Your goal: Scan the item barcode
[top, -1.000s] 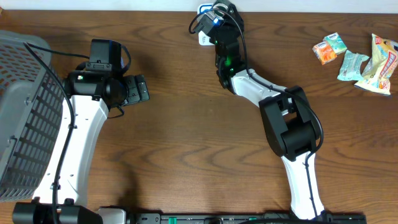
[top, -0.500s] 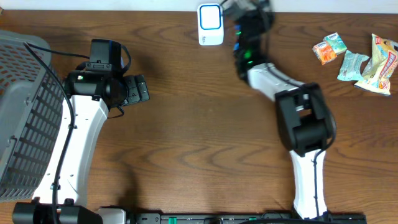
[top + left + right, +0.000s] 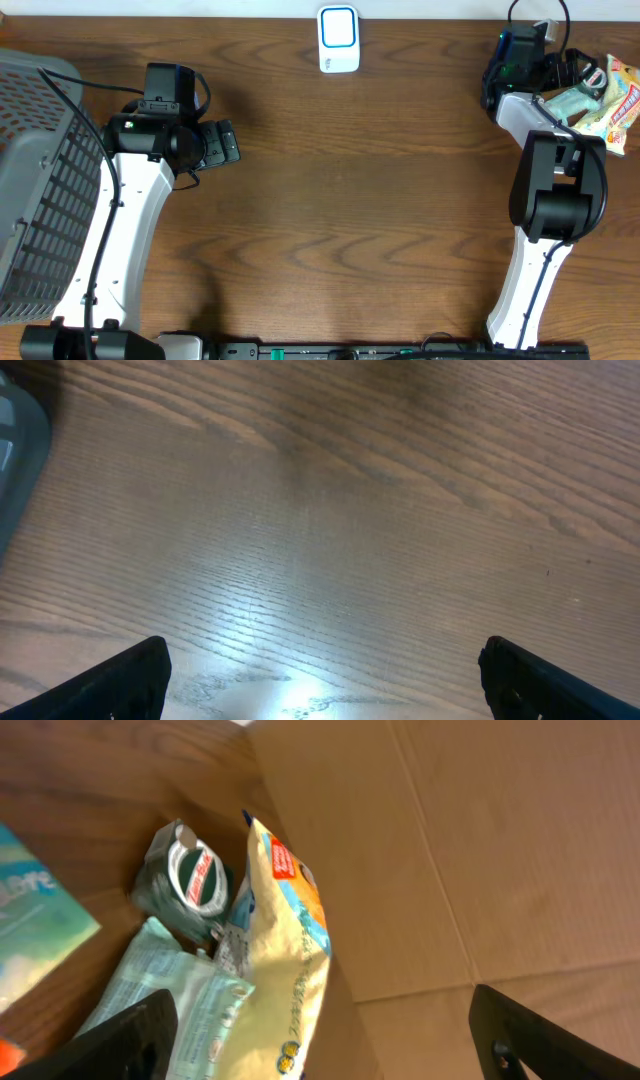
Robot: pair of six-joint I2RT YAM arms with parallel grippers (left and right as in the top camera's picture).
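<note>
Right gripper (image 3: 320,1038) hovers, jaws wide and empty, over the snack packets (image 3: 618,110) at two o'clock. It has just let go of a dark green packet, and the scanner (image 3: 338,40) at twelve o'clock sits unused. Left gripper (image 3: 320,675) hangs over bare surface, jaws wide, empty.

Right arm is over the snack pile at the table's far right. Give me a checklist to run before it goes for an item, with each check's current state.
1. Right gripper open and empty: ok.
2. Item ahead of it: ok, the yellow packet and pale green packet lie just in front.
3. One item lying apart for a clean pick: not ok, the packets overlap.
4. Barcode in view on either packet: cannot tell.
5. Scanner unobstructed: ok, nothing next to it.
6. Left gripper out of the way: ok, open above the bare table.
</note>
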